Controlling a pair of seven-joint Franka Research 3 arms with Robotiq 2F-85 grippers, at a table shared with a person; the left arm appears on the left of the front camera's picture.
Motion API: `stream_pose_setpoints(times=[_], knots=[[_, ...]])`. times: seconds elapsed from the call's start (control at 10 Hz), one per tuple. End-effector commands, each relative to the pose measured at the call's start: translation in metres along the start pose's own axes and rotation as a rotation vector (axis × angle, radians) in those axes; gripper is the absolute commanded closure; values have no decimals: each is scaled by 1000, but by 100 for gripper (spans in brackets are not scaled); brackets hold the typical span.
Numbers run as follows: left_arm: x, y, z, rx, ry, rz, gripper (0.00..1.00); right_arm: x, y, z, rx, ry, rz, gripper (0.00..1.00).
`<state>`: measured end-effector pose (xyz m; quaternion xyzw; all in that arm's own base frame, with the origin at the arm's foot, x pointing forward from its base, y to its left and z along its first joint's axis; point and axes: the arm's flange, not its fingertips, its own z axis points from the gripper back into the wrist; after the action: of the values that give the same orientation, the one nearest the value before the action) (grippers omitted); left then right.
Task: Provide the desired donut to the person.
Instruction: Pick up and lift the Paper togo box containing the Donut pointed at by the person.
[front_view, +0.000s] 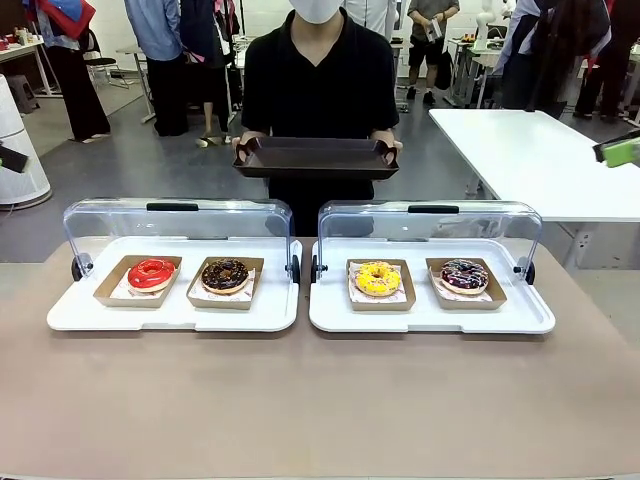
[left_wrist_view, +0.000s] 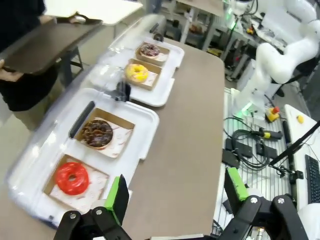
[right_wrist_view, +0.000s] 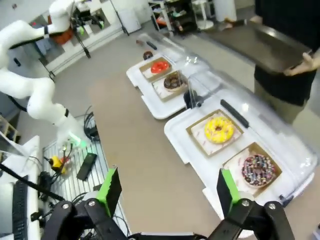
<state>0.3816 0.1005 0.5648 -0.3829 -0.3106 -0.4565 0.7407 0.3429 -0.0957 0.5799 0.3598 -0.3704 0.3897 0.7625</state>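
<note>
Four donuts sit in brown paper boats on two white trays. The left tray (front_view: 80, 315) holds a red donut (front_view: 151, 273) and a chocolate donut (front_view: 224, 275). The right tray (front_view: 335, 318) holds a yellow donut (front_view: 378, 278) and a dark sprinkled donut (front_view: 464, 275). Behind them the person (front_view: 320, 70) holds an empty dark serving tray (front_view: 315, 158) in both hands. My left gripper (left_wrist_view: 177, 192) hangs open above the table's near left end, closest to the red donut (left_wrist_view: 71, 177). My right gripper (right_wrist_view: 167, 191) hangs open above the near right end, near the sprinkled donut (right_wrist_view: 257, 168).
Both trays have clear hinged lids (front_view: 180, 222) standing raised at the back. A white table (front_view: 540, 160) stands at the far right. Cables and boxes (left_wrist_view: 250, 145) lie beside the table on the robot's side. Other people stand far behind.
</note>
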Motion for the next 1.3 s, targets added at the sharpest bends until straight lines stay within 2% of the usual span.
stream_pose_setpoints(times=[0.0, 0.1, 0.4, 0.7, 1.2], knots=[[-1, 5, 15, 37, -29, -29, 0, -10, -12, 10, 84, -4, 65, 0], [-10, 6, 27, 59, -28, -28, 0, -15, -13, 21, 101, 21, 78, 0], [-28, 6, 55, 103, -21, -31, 0, -26, -11, 49, 75, -19, 94, 0], [-44, -1, 69, 139, -17, -18, 0, -29, -3, 70, -18, -62, 88, 0], [-48, -8, 72, 175, 30, -29, 0, -31, 2, 73, -75, -61, 72, 0]])
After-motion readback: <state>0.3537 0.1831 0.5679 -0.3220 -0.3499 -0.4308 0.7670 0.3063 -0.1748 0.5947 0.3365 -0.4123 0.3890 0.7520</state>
